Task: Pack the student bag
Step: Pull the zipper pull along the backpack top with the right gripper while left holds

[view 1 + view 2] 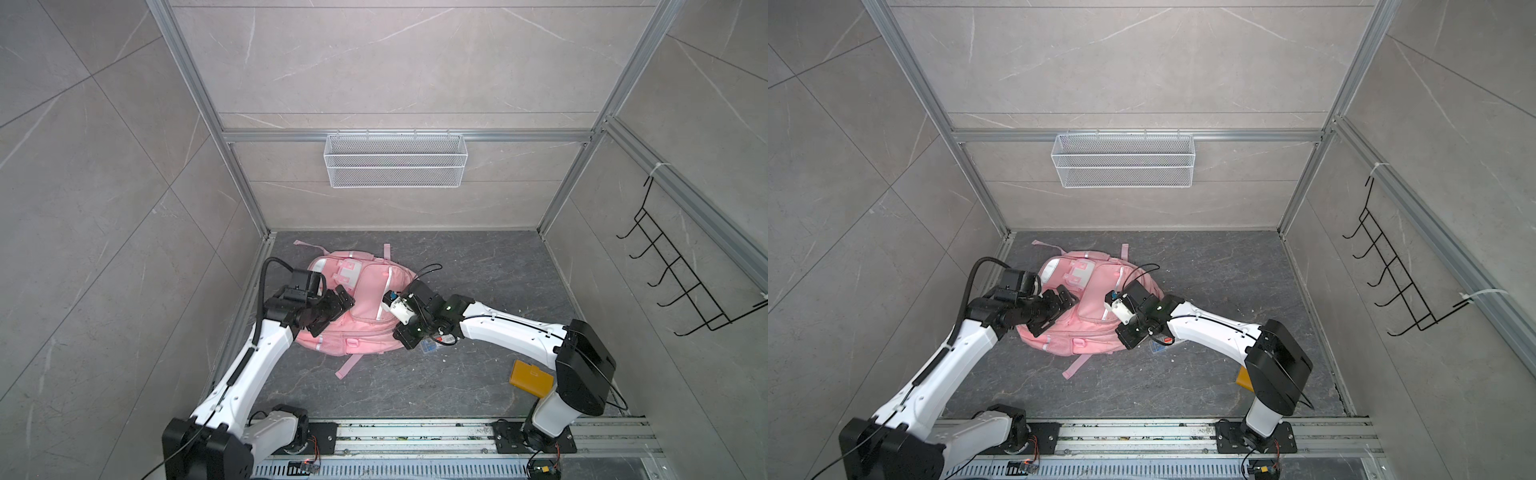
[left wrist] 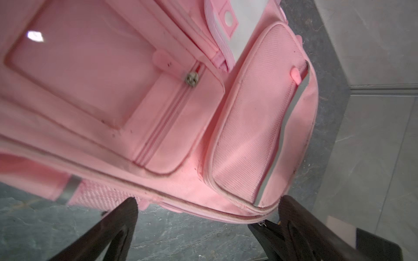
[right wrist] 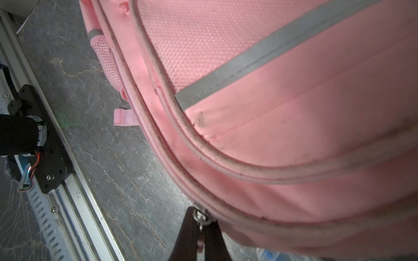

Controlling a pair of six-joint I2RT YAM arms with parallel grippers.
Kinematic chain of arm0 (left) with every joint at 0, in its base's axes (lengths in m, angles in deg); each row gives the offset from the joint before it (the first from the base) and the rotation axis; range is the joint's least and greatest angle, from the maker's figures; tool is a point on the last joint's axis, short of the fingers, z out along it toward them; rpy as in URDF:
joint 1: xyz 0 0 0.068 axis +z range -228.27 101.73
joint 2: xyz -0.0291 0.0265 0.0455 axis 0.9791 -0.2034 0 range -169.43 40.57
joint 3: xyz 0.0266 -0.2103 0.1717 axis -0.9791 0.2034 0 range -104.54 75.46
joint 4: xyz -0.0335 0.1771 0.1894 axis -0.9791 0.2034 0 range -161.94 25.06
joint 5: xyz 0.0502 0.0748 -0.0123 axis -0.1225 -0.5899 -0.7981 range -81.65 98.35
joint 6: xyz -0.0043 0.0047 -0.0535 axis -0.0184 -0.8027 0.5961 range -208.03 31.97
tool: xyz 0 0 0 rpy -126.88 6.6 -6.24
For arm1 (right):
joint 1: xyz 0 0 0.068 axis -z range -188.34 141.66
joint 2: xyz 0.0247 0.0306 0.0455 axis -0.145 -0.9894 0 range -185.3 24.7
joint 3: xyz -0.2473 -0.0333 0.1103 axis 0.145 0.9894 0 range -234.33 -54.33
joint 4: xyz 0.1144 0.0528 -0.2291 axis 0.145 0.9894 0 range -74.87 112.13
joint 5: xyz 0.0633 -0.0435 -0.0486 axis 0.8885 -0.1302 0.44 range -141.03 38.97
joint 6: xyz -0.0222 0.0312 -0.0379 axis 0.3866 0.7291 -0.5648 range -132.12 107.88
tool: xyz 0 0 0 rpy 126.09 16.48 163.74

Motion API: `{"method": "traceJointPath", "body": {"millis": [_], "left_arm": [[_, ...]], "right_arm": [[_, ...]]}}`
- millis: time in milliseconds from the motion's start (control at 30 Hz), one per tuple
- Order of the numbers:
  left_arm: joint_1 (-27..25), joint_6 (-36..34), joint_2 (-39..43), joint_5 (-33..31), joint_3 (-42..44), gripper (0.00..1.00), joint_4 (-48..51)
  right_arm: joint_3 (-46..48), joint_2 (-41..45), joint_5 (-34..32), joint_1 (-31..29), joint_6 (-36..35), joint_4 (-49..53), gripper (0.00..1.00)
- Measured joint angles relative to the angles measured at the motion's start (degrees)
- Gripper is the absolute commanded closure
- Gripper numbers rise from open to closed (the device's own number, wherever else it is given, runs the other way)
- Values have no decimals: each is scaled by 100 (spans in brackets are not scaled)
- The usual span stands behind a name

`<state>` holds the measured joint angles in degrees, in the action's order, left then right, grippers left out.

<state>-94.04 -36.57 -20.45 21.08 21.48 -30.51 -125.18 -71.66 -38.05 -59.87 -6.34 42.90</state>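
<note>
The student bag [image 1: 368,301] [image 1: 1092,309] lies flat on the dark floor, pink, front pockets up. My left gripper [image 1: 332,312] [image 1: 1057,309] is open over its left edge. In the left wrist view the two fingers stand wide apart, the left gripper [image 2: 209,217] straddling the bag's [image 2: 113,90] zipped seam without gripping it. My right gripper [image 1: 399,334] [image 1: 1124,332] is at the bag's right edge. Seen from the right wrist, the right gripper [image 3: 200,228] is shut on a metal zip pull [image 3: 199,215] of the bag [image 3: 294,113].
A blue pencil case [image 1: 429,348] [image 1: 1158,350] lies partly under the right wrist. An orange-yellow flat case [image 1: 532,378] sits by the right arm's base. A white wire basket [image 1: 395,160] hangs on the back wall and a black hook rack [image 1: 685,274] on the right wall.
</note>
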Motion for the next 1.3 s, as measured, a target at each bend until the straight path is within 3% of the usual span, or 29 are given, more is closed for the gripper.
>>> {"method": "traceJointPath", "body": {"millis": [133,400,500,633,667,900,1133,1300], "left_arm": [[-50,640,457,203,667,3,-107],[-79,1504,-149,422,1650,29,-1036],[-96,1615,-372,514,1637,52,-1331],[-98,1755,-568,573,1567,96,-1550],[-94,1805,-570,562,1550,100,-1572],[365,1554,-560,739,1399,100,-1526],[1325,542,-612,1316,1207,100,-1016],[1561,-210,-1051,1591,638,100,-608]], "right_arm": [[-39,-87,168,-87,17,-105,100],[-149,-278,393,-173,17,-186,100],[-177,-302,385,-184,20,-192,100],[-197,-361,326,-227,63,-247,100],[-197,-367,282,-254,79,-273,100],[-61,-295,-48,-310,195,-520,100],[398,190,-262,146,503,-660,100],[485,326,-192,448,658,-833,100]]}}
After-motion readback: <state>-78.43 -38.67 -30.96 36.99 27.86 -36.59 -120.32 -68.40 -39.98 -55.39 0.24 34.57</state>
